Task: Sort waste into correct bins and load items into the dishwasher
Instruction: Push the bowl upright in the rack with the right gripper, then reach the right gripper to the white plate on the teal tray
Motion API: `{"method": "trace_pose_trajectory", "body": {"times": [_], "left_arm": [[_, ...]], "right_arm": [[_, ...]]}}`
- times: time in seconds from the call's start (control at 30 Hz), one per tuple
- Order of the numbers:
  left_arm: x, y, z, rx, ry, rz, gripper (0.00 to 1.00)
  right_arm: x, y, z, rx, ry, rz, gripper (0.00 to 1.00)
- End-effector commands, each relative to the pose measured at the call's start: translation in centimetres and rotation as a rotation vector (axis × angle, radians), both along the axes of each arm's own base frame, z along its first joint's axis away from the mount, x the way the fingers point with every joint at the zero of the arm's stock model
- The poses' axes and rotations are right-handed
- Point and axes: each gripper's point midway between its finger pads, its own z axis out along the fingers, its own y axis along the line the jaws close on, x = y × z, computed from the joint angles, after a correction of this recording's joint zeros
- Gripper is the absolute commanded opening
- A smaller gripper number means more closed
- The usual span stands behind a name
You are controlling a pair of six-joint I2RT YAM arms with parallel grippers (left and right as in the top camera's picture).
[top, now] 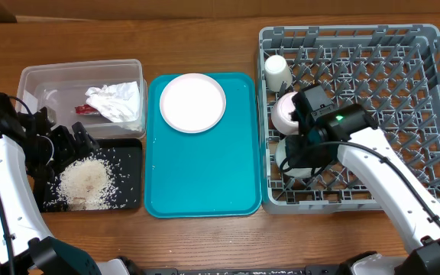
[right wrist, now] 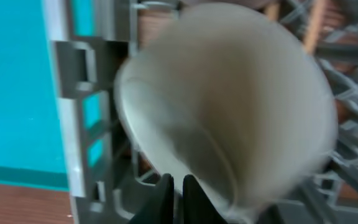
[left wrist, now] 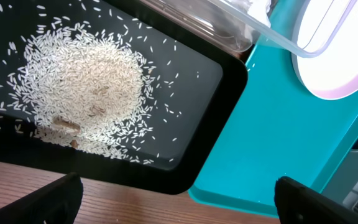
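- Two right fingertips (right wrist: 165, 196) sit all but together at the bottom of the blurred wrist view: the right jaws are shut and press against the front bowl (right wrist: 229, 106).
- That bowl is tipped on its side, underside toward the camera, and fills most of the view.
- Overhead, it lies in the near-left corner of the rack (top: 403, 99), just inside the left wall and partly hidden under the right wrist.
- Just behind it, among the pegs, stands the back bowl (top: 285, 114); behind that is the cup (top: 276, 72), both along the same wall.
- The left jaws stand wide apart and hold nothing; one fingertip (left wrist: 55, 202) shows in each lower corner of the left wrist view.
- They hang over the far part of the black tray (left wrist: 225, 84), near the tub.
- The rice (left wrist: 86, 81) lies heaped in the black tray, with loose grains scattered around the heap and a few brownish bits in it.
- Just behind the black tray sits the tub (top: 52, 84), holding the napkin (top: 114, 101) and, left of it, the wrapper (top: 85, 109).
- Between black tray and rack lies the teal tray (top: 205, 176), its left edge close against the black tray.
- The plate (top: 193, 102) rests on the far half of the teal tray, well apart from both jaws.
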Motion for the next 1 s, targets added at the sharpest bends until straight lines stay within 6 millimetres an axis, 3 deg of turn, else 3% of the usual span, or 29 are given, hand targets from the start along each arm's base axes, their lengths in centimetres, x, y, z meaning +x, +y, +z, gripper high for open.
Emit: {"method": "trace_pose_trajectory", "body": {"times": [0.0, 0.2, 0.5, 0.6, 0.83, 0.9, 0.97], "left_arm": [[0.4, 0.0, 0.7, 0.015, -0.025, -0.023, 1.00], [0.4, 0.0, 0.7, 0.015, -0.025, -0.023, 1.00], [0.4, 0.0, 0.6, 0.015, -0.024, -0.023, 1.00], [0.4, 0.0, 0.6, 0.015, -0.024, -0.023, 1.00], [0.4, 0.0, 0.6, 0.015, -0.024, -0.023, 1.00], [0.4, 0.0, 0.6, 0.015, -0.024, -0.023, 1.00], [0.4, 0.0, 0.6, 0.015, -0.024, -0.023, 1.00]], "right_arm": [[2.2, -0.4, 2.8, -0.019, -0.104, -0.029, 0.09], [4.8, 0.9, 7.4, 0.045, -0.230, -0.026, 0.09], [7.2, 6.5, 14.8, 0.214, -0.450, 0.085, 0.12], [7.7, 8.3, 15.2, 0.227, -0.497, 0.164, 0.29], [9.4, 13.7, 13.9, 0.262, -0.554, 0.317, 0.33], [10.7, 17.4, 13.0, 0.273, -0.618, 0.430, 0.36], [11.3, 19.3, 12.4, 0.283, -0.650, 0.468, 0.39]]}}
